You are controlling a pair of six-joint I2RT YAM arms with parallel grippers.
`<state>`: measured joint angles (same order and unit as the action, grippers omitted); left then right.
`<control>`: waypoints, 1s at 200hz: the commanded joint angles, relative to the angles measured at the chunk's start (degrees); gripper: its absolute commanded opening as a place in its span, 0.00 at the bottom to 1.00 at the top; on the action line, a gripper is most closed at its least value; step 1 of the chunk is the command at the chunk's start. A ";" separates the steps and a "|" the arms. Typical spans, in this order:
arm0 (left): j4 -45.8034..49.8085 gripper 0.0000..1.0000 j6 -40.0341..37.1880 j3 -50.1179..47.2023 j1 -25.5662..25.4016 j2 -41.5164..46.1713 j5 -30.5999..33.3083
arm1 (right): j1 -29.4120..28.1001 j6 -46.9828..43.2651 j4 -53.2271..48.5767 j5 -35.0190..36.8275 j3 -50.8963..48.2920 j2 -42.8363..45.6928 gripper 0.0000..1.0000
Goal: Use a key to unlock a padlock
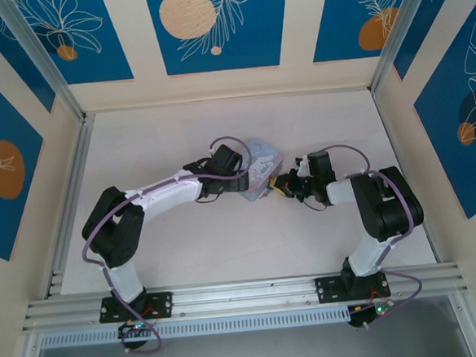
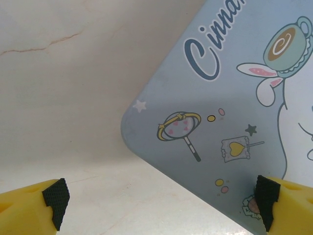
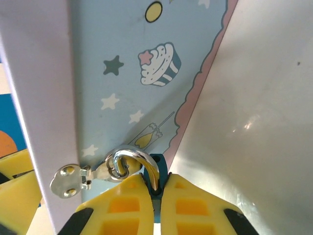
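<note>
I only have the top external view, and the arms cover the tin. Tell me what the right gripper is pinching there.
Observer: The right gripper is shut on the padlock. A sliver of its teal body shows between the yellow fingers.
Operator: Say whether it's hooked to the tin.
Observer: Yes, it appears so. The shackle passes through a small ring on the silver hasp of the tin.
Operator: Now report the left gripper.
Observer: The left gripper is open and holds nothing. Its pads stand wide apart, straddling a corner of the tin.
</note>
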<state>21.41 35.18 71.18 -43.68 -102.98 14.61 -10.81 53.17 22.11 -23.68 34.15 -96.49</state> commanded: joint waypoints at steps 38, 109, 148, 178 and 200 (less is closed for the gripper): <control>10.58 0.97 -0.93 -1.46 0.08 -3.46 0.42 | 0.56 -3.58 -9.21 8.17 -1.00 1.50 0.00; 10.85 0.97 -0.97 -0.67 0.07 -4.42 0.09 | 0.76 -3.12 -9.70 6.74 2.24 -0.15 0.00; 11.15 0.96 -0.96 -0.43 0.07 -4.75 -0.11 | 1.81 -6.49 -17.80 6.10 8.89 -1.23 0.00; 11.80 0.95 -1.08 0.15 0.06 -5.30 -0.12 | 3.16 -8.86 -26.00 6.29 13.74 -2.01 0.00; 11.99 0.95 -1.12 0.28 0.06 -5.39 -0.20 | 3.84 -10.64 -32.15 7.06 17.48 -2.74 0.00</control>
<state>21.87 35.57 73.52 -43.68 -104.86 13.50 -9.10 45.84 -0.69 -19.59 47.57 -98.19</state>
